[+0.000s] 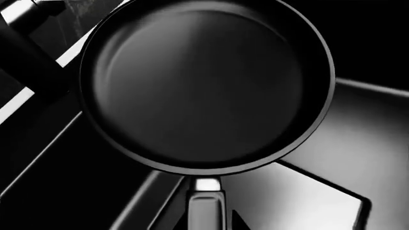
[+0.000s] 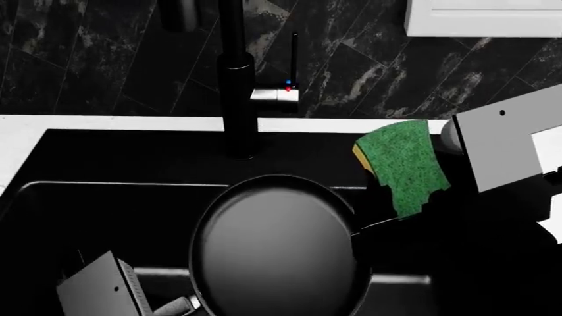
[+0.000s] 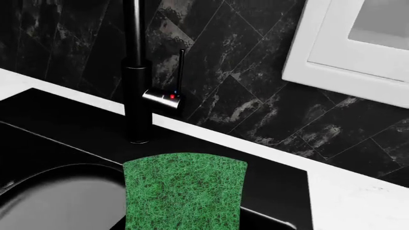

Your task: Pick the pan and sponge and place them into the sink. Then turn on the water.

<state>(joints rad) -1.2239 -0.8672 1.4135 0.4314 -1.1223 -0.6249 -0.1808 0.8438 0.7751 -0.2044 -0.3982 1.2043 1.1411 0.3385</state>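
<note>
Your left gripper is clamped on the pan handle, holding it over the sink. Your right gripper grips the sponge, held above the sink's right rim, near the tap.

the left arm shows in the head view as a pale grey, flat-sided block with sharp edges, one small dark dot on its face and a ribbed grey side; the short grey cylinder beside it is the pan's handle. the right arm is the same pale grey: a boxy housing with a stepped notch, a rounded end and one small dark screw dot.
</note>
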